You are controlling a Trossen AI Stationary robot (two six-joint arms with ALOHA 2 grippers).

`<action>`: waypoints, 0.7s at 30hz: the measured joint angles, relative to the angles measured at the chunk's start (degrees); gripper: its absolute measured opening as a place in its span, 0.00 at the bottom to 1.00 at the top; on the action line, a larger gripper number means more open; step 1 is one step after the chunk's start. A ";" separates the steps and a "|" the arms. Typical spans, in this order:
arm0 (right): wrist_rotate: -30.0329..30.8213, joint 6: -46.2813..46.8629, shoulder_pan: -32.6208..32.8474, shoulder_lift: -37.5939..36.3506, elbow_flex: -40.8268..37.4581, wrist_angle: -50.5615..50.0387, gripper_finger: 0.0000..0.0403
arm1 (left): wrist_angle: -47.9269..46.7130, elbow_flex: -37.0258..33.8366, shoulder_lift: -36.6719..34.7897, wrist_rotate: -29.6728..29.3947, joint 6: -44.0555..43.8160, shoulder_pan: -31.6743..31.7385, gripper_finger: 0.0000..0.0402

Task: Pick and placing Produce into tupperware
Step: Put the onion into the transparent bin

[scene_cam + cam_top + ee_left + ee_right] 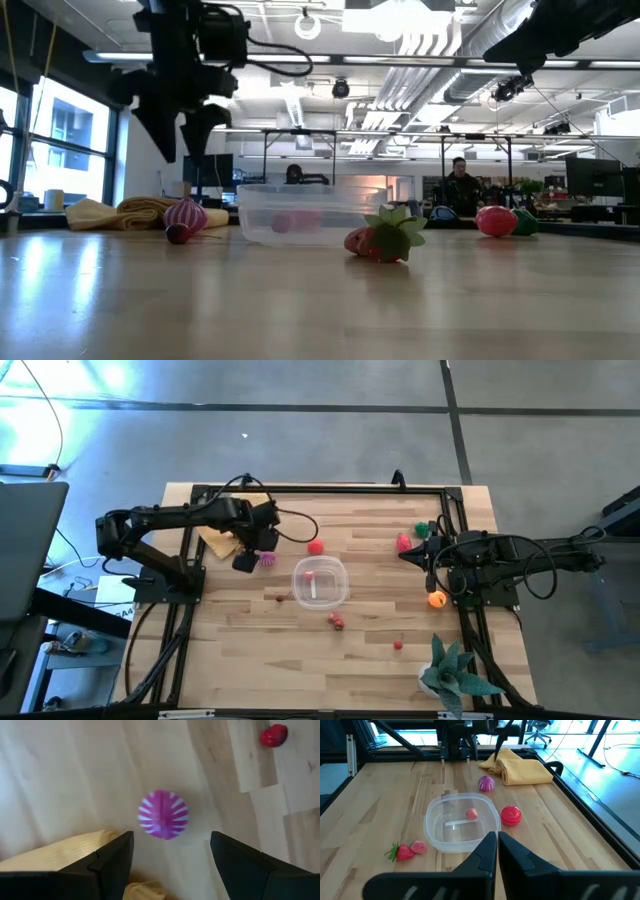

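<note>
My left gripper (170, 845) is open and hangs above a purple, white-striped toy (163, 814) that lies on the table beside the yellow cloth (55, 855). In the low view the gripper (183, 140) is clear of this toy (184, 217). The clear tub (320, 582) stands mid-table with a pink piece (471, 813) inside. A red ball (316, 546) lies just beyond the tub. A strawberry (336, 621) and a small red piece (398, 645) lie nearer the front. My right gripper (497, 837) is shut and waits on the table's right side (408, 554).
A red-pink piece (404, 542) and a green one (422, 530) lie by the right arm, with an orange one (436, 598) beside its base. A spiky teal plant (450, 670) stands at the near right corner. A black frame rail (320, 488) borders the table. People sit in the room behind.
</note>
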 joint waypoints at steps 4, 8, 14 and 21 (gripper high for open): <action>0.00 0.00 0.01 0.00 0.00 0.00 0.02 | 3.23 -2.62 0.34 1.69 -0.49 0.00 0.64; 0.00 0.00 -0.01 0.02 0.00 0.00 0.02 | 6.12 -3.16 0.55 0.54 0.00 0.00 0.64; -0.02 0.00 0.01 0.00 0.00 -0.02 0.02 | 7.30 -3.16 0.55 -2.09 1.04 0.00 0.64; 0.01 0.00 -0.01 0.02 0.00 -0.02 0.02 | 8.43 -3.16 0.60 -2.41 1.02 0.00 0.64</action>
